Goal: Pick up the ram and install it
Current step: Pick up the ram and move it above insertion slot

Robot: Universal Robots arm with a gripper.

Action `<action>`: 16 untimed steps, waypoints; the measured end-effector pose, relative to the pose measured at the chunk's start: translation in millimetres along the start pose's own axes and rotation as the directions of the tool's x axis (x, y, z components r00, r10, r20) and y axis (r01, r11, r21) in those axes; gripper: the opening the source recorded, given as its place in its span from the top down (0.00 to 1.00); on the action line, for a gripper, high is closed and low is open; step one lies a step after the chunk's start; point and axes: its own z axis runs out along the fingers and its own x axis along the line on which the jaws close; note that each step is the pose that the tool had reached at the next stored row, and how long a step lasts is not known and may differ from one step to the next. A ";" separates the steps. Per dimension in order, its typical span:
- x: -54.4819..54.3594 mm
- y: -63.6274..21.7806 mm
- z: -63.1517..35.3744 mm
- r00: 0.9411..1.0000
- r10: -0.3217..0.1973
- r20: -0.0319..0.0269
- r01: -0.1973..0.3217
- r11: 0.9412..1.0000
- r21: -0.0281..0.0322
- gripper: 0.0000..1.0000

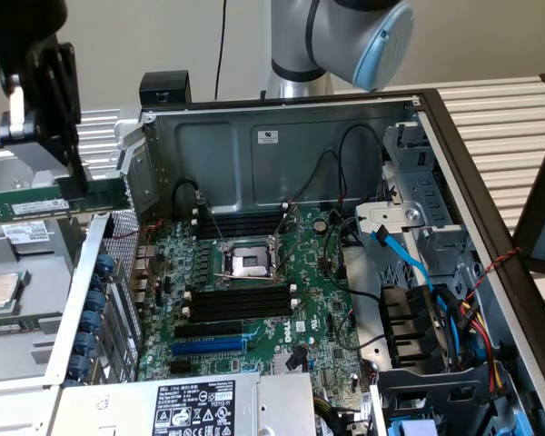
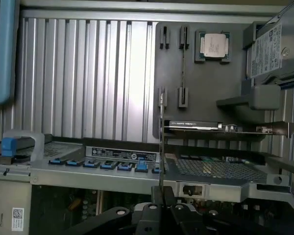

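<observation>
The ram, a long green stick with a white label strip, hangs level in the air just outside the open computer case, at the exterior view's left. My gripper is shut on its upper edge near the middle. In the wrist view the ram shows edge-on as a thin line rising from my gripper. The motherboard lies in the case, with long black slots beside the CPU socket, and more black slots behind it. The ram is apart from all of them.
A grey parts tray outside the case holds a CPU chip and a hard drive. The case wall stands between ram and motherboard. A blue expansion slot, power supply and drive cage with cables crowd the case.
</observation>
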 end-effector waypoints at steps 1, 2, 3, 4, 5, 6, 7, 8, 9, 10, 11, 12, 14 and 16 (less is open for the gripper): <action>0.2 -4.5 0.0 1.000 0.000 0.000 0.000 1.000 0.000 0.87; 0.4 -9.1 0.0 1.000 0.000 0.000 0.000 1.000 0.000 0.87; 0.5 -13.6 0.1 1.000 0.000 0.000 0.000 1.000 0.000 0.87; 0.7 -18.1 0.2 1.000 0.000 0.000 0.000 1.000 -0.001 0.87; 0.9 -22.6 0.2 1.000 0.000 0.000 0.000 1.000 -0.001 0.87; 1.0 -27.2 0.3 1.000 0.000 0.000 0.000 1.000 -0.001 0.87; 1.2 -31.7 0.4 1.000 0.000 0.000 0.000 1.000 -0.001 0.87; 1.4 -36.5 0.4 1.000 0.000 0.000 0.000 1.000 -0.001 0.87; 1.6 -41.0 0.4 1.000 0.000 0.000 0.000 1.000 -0.002 0.87; 1.7 -45.5 0.5 1.000 0.000 0.000 0.000 1.000 -0.002 0.87; 1.9 -49.9 0.5 1.000 0.000 0.000 0.000 1.000 -0.002 0.87; 2.0 -54.6 0.6 1.000 0.000 0.000 0.000 1.000 -0.002 0.87; 2.4 -63.6 0.7 1.000 0.000 0.000 0.000 1.000 -0.003 0.87; 2.6 -72.6 0.8 1.000 0.000 0.000 0.000 1.000 -0.003 0.87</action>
